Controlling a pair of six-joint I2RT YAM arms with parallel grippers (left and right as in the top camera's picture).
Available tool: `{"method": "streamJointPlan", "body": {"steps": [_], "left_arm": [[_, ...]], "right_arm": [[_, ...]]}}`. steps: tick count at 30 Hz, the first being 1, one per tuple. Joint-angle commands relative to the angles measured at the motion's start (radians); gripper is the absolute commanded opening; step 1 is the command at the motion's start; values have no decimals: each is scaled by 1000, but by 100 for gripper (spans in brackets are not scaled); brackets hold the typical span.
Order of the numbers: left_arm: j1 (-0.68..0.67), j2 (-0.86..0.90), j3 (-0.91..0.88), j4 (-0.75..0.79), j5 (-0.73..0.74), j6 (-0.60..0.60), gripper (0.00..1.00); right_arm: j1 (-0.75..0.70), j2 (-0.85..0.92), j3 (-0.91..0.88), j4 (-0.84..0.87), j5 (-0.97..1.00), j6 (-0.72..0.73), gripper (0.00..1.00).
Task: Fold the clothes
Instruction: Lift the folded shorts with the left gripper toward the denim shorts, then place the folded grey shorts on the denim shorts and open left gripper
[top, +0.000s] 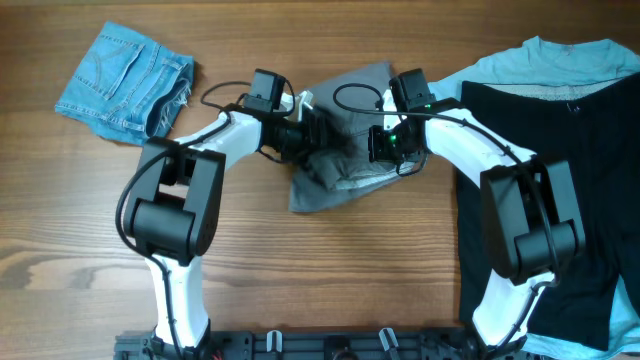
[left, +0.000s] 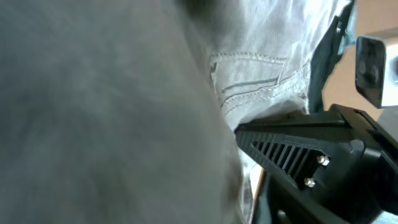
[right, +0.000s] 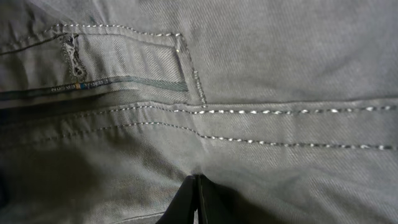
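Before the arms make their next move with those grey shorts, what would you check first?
1. Both pincers at the grey shorts: ok; left pincer and right pincer are on them.
2. Left pincer's grip: cannot tell; blurred cloth fills its wrist view.
3. Right pincer's grip: tips look shut against the cloth; whether cloth is caught: cannot tell.
4. Shorts lying flat: not ok; they are bunched up.
5. Denim shorts out of the way: ok; they lie apart at the far left.
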Motion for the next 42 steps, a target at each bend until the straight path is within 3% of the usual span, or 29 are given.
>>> {"method": "streamJointPlan", "body": {"steps": [1, 3, 7, 9, 12, 14, 19, 23, 28, 34, 42], "left_arm": [[-34, 105, -61, -49, -145, -43, 16], [-11, 103, -61, -85, -145, -38, 4], [112, 22, -35, -279, -145, 112, 4], [197, -72, 19, -375, -91, 146, 4], [322, -246, 130, -389, 22, 138, 4], [405, -340, 215, -310, 24, 79, 4], [550, -361, 296, 169, -9, -135, 4], [629, -265, 296, 341, -85, -152, 4], [621, -114, 296, 740, -92, -297, 4], [556, -28, 299, 861, -128, -326, 4], [545, -5, 300, 775, -222, -167, 4]], "right_arm": [[1, 47, -14, -23, 32, -6, 4], [-2, 26, -10, -52, 32, -10, 4], [-40, -140, 6, -119, 45, -121, 4], [-75, -256, 6, -123, 66, -124, 5], [-115, -362, 6, -102, 66, -122, 13], [-125, -383, 6, -104, 66, -110, 14], [-125, -379, 6, -102, 66, -109, 15], [-125, -379, 6, -132, 66, -108, 15], [-125, -379, 6, -156, 65, -108, 15], [-125, -379, 6, -182, 65, -108, 16], [-124, -379, 6, -244, 31, -109, 15]]}}
